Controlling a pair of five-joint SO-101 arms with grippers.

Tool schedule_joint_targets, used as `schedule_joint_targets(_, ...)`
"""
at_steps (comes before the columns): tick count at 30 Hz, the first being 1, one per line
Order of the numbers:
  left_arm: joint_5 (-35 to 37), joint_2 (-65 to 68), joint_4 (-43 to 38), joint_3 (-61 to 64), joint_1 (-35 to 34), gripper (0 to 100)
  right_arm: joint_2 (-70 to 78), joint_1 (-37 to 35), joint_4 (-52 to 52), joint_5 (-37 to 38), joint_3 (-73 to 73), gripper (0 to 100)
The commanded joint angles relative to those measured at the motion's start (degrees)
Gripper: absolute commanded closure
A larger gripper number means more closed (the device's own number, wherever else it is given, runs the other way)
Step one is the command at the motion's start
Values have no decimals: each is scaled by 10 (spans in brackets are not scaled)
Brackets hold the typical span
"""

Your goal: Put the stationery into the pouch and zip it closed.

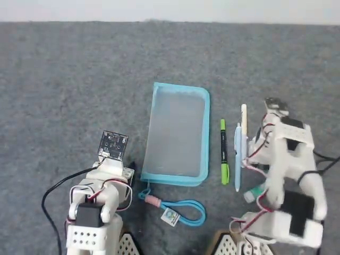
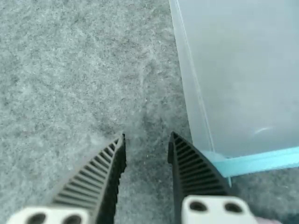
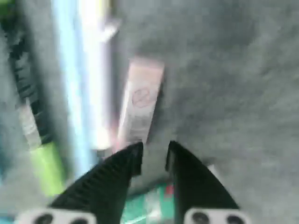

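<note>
The left tool (image 2: 147,140) is held released with the translucent blue-edged zip pouch (image 2: 243,70) just beside it, the right tool (image 3: 154,147) slightly parted, empty, a pale rectangular eraser (image 3: 140,100) just ahead.

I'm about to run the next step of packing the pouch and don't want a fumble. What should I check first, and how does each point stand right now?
1. Left gripper free: ok, open and empty over the carpet beside the pouch corner.
2. Right gripper free: ok, open, holding nothing.
3. Pouch mouth open: cannot tell; its zip state is not visible.
4. Stationery inside pouch: not ok; green highlighter and blue pen lie on the carpet beside it.
5. Pick target near right gripper: ok; a small pale block lies just ahead of it.
</note>
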Motion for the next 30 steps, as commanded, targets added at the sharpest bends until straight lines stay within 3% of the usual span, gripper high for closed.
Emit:
schedule_joint_targets(1,-4,0,4,-3,-3,855,25,18,-2,-6,9,886)
schedule_joint_targets(7,-4,0,4,-3,-3,855,-24,51,-28,-7,11,886)
schedule_joint_targets(18,-4,0,4,-3,-3,855,-341,73,28,-60,100,882)
schedule_joint_targets(21,-4,0,4,-3,-3,855,-342,74,48,-32,122,860)
schedule_joint_targets(25,-4,0,4,-3,-3,855,-308,90,46,-22,146,729)
schedule_joint_targets(30,-4,0,4,-3,-3,855,-246,111,19,-37,147,774)
